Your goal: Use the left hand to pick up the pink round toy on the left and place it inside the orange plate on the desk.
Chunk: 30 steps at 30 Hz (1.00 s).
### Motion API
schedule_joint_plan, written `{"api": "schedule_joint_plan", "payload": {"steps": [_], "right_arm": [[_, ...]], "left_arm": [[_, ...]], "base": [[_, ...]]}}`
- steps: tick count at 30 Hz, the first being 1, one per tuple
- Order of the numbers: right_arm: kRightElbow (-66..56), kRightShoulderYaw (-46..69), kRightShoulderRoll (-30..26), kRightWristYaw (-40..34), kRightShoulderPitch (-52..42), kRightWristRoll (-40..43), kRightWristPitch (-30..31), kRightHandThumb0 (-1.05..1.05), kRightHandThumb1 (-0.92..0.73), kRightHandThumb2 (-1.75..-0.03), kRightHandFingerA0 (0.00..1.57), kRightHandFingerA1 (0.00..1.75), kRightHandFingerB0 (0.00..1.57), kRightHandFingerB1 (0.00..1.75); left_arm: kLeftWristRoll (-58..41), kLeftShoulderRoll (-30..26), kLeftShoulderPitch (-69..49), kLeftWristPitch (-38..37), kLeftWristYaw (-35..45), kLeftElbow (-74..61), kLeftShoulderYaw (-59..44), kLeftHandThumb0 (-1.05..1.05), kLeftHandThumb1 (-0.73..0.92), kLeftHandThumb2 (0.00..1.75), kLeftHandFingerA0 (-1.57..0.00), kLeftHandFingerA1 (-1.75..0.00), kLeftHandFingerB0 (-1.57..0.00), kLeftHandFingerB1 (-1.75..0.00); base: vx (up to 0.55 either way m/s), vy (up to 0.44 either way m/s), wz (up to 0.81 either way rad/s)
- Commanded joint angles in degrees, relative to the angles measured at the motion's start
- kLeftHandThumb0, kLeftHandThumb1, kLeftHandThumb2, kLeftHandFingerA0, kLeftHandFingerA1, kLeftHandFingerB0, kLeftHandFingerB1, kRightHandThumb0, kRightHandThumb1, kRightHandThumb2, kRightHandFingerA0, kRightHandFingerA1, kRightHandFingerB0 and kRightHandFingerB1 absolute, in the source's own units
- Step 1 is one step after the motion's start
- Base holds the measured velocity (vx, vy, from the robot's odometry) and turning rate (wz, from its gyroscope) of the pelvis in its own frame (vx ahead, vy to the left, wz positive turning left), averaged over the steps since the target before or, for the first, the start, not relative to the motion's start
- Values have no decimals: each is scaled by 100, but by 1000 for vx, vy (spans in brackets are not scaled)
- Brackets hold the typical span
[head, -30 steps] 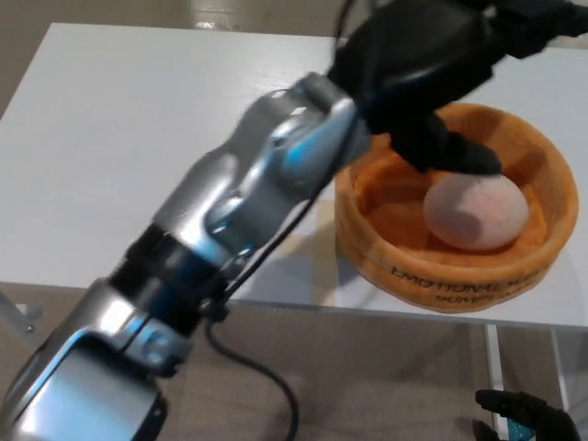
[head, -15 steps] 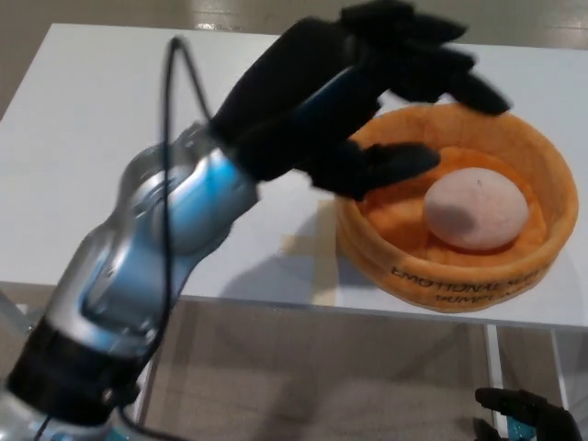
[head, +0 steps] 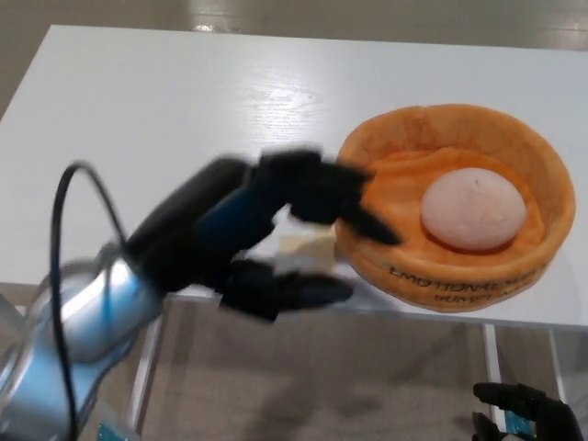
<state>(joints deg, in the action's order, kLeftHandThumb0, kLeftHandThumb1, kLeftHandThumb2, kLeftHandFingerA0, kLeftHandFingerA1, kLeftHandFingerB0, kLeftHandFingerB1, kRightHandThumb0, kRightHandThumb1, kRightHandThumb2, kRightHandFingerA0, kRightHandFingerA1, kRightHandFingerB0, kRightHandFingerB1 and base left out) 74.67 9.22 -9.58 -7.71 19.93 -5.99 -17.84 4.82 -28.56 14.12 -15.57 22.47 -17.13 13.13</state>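
Left hand hangs empty, fingers spread, over the desk's front edge; pale pink round toy sits inside orange plate.

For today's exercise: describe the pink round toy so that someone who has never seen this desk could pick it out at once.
Start at the white desk and find the orange plate near its front right edge. The pink round toy lies inside it, right of centre. It is the only pale, smooth, egg-like thing there, and the open left hand beside the plate does not touch it.
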Motion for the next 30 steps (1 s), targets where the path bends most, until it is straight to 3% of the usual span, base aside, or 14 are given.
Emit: {"api": "schedule_joint_plan", "payload": {"steps": [1, 3, 4, 5, 10, 16, 20, 21, 24, 25, 29, 30], "right_arm": [[70, -110, -113, 102, -172, -64, 88, -31, -59, -56, 78, 63, 70, 54], [68, -108, -113, 106, -180, -59, 78, -31, -59, -56, 78, 63, 70, 54], [76, -101, -112, 81, -162, -51, 115, -32, -58, -57, 81, 64, 70, 53], [76, -112, -111, 81, -152, -52, 124, -32, -59, -56, 80, 65, 70, 54], [69, -135, -93, 59, -151, -51, 112, -32, -59, -57, 80, 66, 71, 55], [69, -139, -100, 98, -178, -29, 104, -32, -59, -57, 80, 64, 70, 54], [72, -164, -129, 84, -178, -39, 84, -33, -58, -57, 81, 65, 70, 54], [68, -168, -138, 104, -175, -35, 77, -33, -58, -57, 81, 67, 70, 54], [71, -169, -142, 106, -168, -29, 101, -32, -59, -57, 81, 64, 70, 53], [72, -177, -141, 84, -163, -33, 104, -33, -58, -57, 82, 66, 71, 55], [70, -195, -134, 58, -159, -34, 105, -32, -58, -56, 81, 64, 71, 54], [68, -189, -126, 71, -159, -20, 100, -32, -59, -57, 80, 63, 70, 54]], "left_arm": [[-1840, -531, -2588, 159, 1539, 952, -176, 11, 75, 76, -47, -39, -70, -47], [-1651, -478, -2596, 123, 1445, 1184, -158, 11, 75, 76, -47, -39, -70, -47], [-1157, -314, -2451, -183, 1167, 2007, -84, 0, 79, 67, -49, -40, -68, -45], [-343, -179, -2272, -608, 504, 2903, 10, -1, 73, 69, -56, -42, -68, -44], [543, 62, -1989, -1025, -597, 4271, 87, 3, 72, 68, -63, -44, -65, -43], [986, 298, -1744, -1232, -1740, 5485, 71, 9, 68, 70, -61, -44, -63, -44], [1329, 320, -1488, -962, -2611, 6305, 148, -1, 76, 62, -58, -42, -55, -36], [1380, 336, -1353, -857, -2870, 6647, 156, -1, 74, 62, -64, -59, -57, -38], [1362, 363, -1245, -791, -3012, 6904, 140, -3, 73, 62, -61, -49, -55, -37], [1011, 487, -1119, -607, -2932, 7177, -100, -9, 71, 61, -53, -39, -53, -37], [489, 687, -925, -472, -2775, 7624, -492, -10, 67, 60, -50, -39, -51, -36], [348, 741, -890, -474, -2669, 7700, -603, -15, 63, 63, -44, -41, -44, -36]], "base": [[0, 0, 0], [0, 0, 0], [0, 0, 0], [0, 0, 0], [0, 0, 0], [0, 0, 0], [0, 0, 0], [0, 0, 0], [0, 0, 0], [0, 0, 0], [0, 0, 0], [0, 0, 0]]}}
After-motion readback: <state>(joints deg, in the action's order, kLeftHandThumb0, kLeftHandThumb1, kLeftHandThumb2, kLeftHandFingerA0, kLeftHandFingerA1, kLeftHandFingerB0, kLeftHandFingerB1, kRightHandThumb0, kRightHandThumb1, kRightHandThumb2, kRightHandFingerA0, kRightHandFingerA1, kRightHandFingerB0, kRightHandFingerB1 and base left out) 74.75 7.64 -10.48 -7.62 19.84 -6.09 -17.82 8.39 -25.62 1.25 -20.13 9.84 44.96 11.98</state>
